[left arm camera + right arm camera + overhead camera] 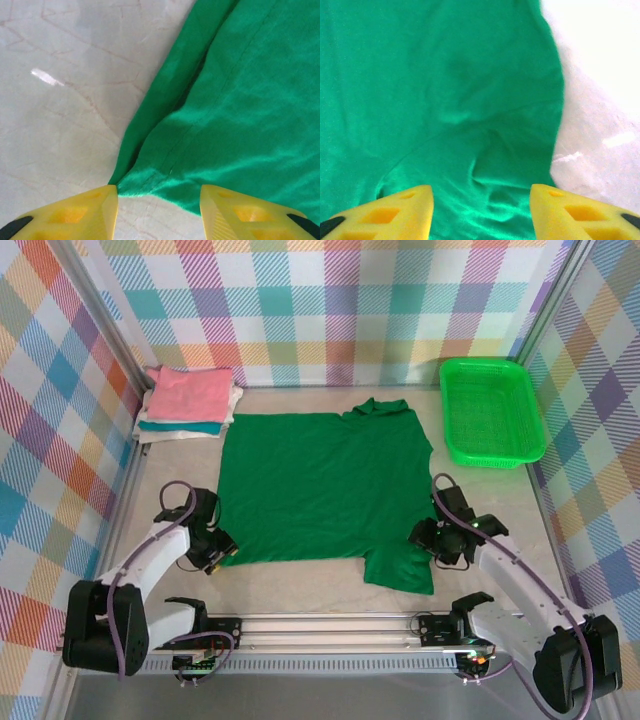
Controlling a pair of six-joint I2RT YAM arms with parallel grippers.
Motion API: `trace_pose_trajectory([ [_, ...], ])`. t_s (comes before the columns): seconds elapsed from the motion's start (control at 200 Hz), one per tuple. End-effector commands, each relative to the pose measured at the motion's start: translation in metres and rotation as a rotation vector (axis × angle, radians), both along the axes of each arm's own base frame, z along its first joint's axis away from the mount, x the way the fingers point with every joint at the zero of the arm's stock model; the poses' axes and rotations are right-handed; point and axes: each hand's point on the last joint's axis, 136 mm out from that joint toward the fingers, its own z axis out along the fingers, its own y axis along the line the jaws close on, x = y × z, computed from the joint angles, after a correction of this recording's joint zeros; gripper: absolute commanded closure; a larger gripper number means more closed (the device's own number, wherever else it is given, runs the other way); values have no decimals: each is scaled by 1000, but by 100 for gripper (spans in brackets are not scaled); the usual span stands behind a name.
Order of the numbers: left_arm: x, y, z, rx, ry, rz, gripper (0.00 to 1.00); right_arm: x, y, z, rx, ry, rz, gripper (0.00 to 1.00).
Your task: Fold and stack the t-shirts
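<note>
A dark green t-shirt (320, 485) lies spread flat mid-table, hem to the left, one sleeve (400, 570) pointing toward the near edge. My left gripper (215, 545) stands open at the shirt's near-left hem corner. In the left wrist view its yellow fingers (75, 212) flank the edge of the cloth (240, 100) at that corner. My right gripper (432, 538) is open at the near sleeve's right edge. Its fingertips (570, 210) stand apart above rumpled green cloth (445, 90). Folded pink, white and teal t-shirts (190, 400) are stacked at the back left.
A bright green plastic basket (490, 410) stands at the back right. Pale marbled tabletop (65, 100) shows left of the shirt and to the right of the sleeve (600, 100). Plaid walls enclose the table on three sides.
</note>
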Motion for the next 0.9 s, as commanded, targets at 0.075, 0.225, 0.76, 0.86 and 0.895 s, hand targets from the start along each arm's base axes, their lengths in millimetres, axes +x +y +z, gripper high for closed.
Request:
trace_pose_trajectory([
  [0.075, 20, 4, -12, 40, -40, -4, 67, -40, -16, -18, 6, 169, -142, 42],
  [0.225, 38, 11, 0, 82, -126, -1, 94, -64, -17, -25, 20, 254, -168, 42],
  [0.76, 45, 11, 4, 82, -162, -2, 100, -87, 1, -39, 110, 399, -152, 46],
  [0.86, 48, 7, 2, 57, -165, -1, 100, -84, 0, -41, 97, 400, -167, 48],
  [0.895, 48, 7, 1, 55, -164, -1, 100, -84, 0, -42, 96, 406, -165, 49],
])
